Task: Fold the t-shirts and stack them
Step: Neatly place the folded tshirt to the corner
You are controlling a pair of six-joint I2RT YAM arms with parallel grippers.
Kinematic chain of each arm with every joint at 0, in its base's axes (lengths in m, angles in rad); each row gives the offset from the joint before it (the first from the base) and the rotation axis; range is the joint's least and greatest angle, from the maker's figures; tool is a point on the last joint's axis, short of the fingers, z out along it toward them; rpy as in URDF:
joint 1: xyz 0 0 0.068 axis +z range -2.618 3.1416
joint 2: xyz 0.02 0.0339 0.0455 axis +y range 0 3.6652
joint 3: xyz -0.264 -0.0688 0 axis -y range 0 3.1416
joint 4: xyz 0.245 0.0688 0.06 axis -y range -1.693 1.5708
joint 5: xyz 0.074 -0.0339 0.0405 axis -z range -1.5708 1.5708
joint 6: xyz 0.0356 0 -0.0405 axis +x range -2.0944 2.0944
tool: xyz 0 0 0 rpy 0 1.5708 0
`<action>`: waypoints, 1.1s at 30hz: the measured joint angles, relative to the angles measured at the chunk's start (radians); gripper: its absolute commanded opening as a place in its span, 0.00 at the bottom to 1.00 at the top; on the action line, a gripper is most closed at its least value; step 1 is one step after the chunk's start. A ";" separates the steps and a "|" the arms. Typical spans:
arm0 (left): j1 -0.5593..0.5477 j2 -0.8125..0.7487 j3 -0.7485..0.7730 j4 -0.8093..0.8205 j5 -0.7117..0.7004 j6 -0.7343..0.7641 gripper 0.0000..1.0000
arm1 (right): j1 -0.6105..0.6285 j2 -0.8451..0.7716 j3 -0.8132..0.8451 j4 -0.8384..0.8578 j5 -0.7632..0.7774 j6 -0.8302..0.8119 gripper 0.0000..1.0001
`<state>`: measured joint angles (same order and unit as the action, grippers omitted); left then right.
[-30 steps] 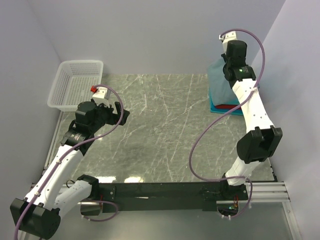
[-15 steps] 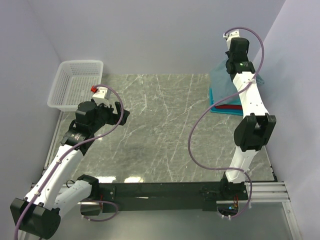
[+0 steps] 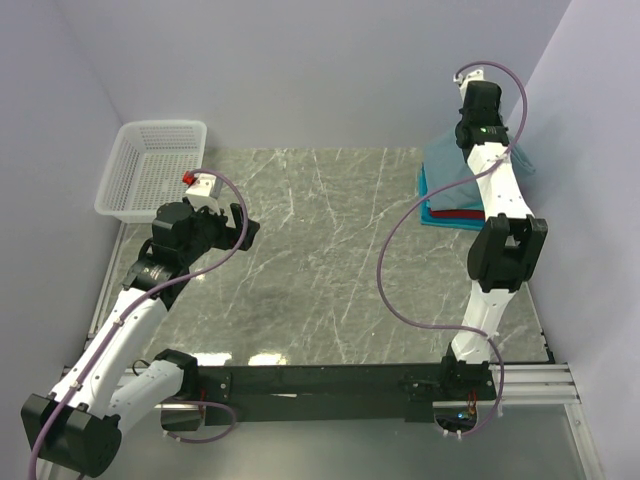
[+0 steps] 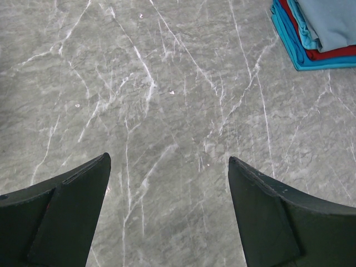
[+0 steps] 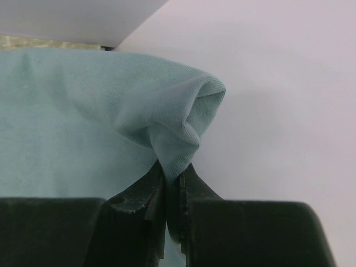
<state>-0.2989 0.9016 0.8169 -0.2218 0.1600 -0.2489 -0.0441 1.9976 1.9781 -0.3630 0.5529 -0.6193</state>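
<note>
Reaching further into the upper right, the right jaws, clamped on the grey-blue tee [image 5: 83, 111], bring it over the folded stack [image 4: 311, 55] — likely for placing; the left jaws stand apart.

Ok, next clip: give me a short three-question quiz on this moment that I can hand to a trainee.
1. True or false: the left gripper holds a shirt.
2. The right gripper pinches: A) a sock, B) the grey-blue shirt, C) nothing.
3. Fill in: the white basket sits at the far ___ corner of the table.
Key: 1 false, its jaws stand open over bare table; 2 B; 3 left.
</note>
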 measured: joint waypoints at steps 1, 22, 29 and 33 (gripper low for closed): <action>0.000 0.000 0.000 0.000 0.000 0.000 0.92 | -0.001 0.002 0.000 0.005 0.004 -0.004 0.00; 0.000 0.006 0.000 0.000 0.000 0.000 0.92 | -0.013 0.161 0.051 0.089 0.137 -0.085 0.66; 0.000 0.006 -0.005 0.000 -0.001 0.000 0.92 | 0.007 0.118 0.039 0.073 0.125 -0.063 0.66; 0.000 0.006 -0.006 0.000 -0.008 0.000 0.92 | 0.030 0.042 0.024 -0.003 0.053 0.008 0.66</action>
<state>-0.2989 0.9073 0.8108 -0.2222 0.1516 -0.2489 -0.0143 2.0396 2.0018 -0.3656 0.6060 -0.6113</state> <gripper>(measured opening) 0.919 0.661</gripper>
